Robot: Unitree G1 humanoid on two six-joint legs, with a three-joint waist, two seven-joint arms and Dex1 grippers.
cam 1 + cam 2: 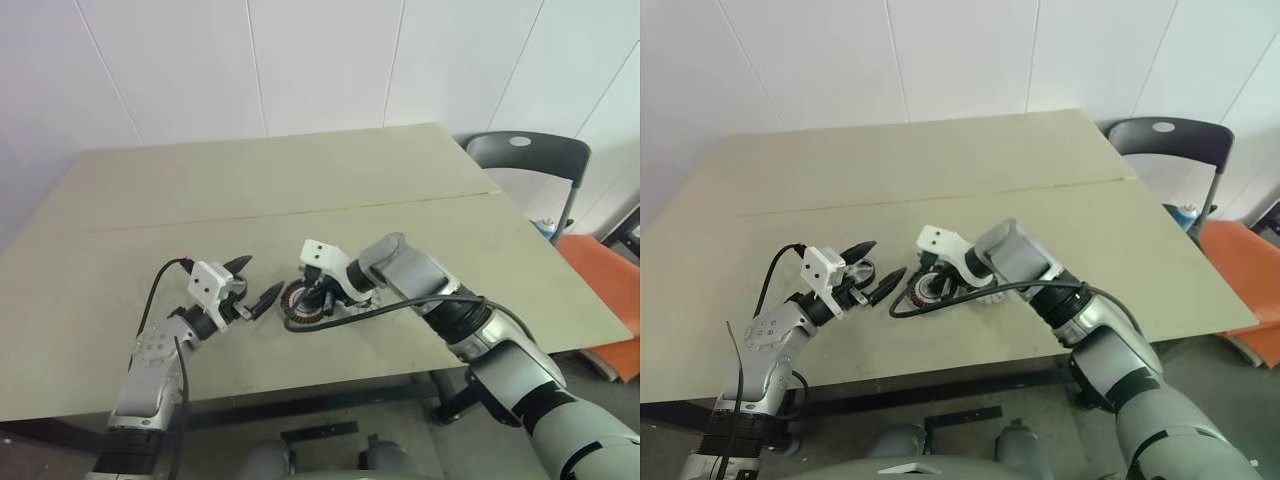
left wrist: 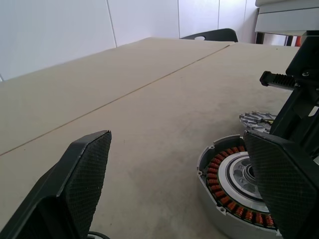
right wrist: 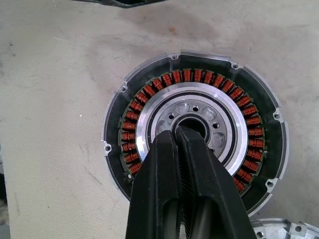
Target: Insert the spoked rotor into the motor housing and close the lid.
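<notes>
The right gripper (image 3: 180,130) has its two black fingers pressed together, and their tips sit at the dark centre hole of the motor housing (image 3: 194,144), pointing steeply down into it; nothing is pinched between them. The housing lies flat on the table (image 1: 300,190), near the front edge and roughly in the middle of its width, open side up, with a ring of copper-red windings running round just inside its pale grey rim, a bright metal ring within that, and a hub with small round recesses around the hole. Just beside the housing, on the side toward the right arm, lies a second pale metal part (image 3: 279,228) with a screw hole near its edge; whether the two touch cannot be told. In the left wrist view a grey spoked disc (image 2: 256,120) shows on the table just behind the housing. A black cable (image 1: 400,308) loops along the right forearm and over the table beside the housing. The left gripper (image 1: 254,285) hangs just to the left of the housing, its fingers spread wide and empty, pointing across toward it, with one textured pad (image 2: 284,184) close in front of the housing's rim. Beyond the table's far right corner stands a dark chair (image 1: 530,152), with an orange object (image 1: 605,285) next to it.
</notes>
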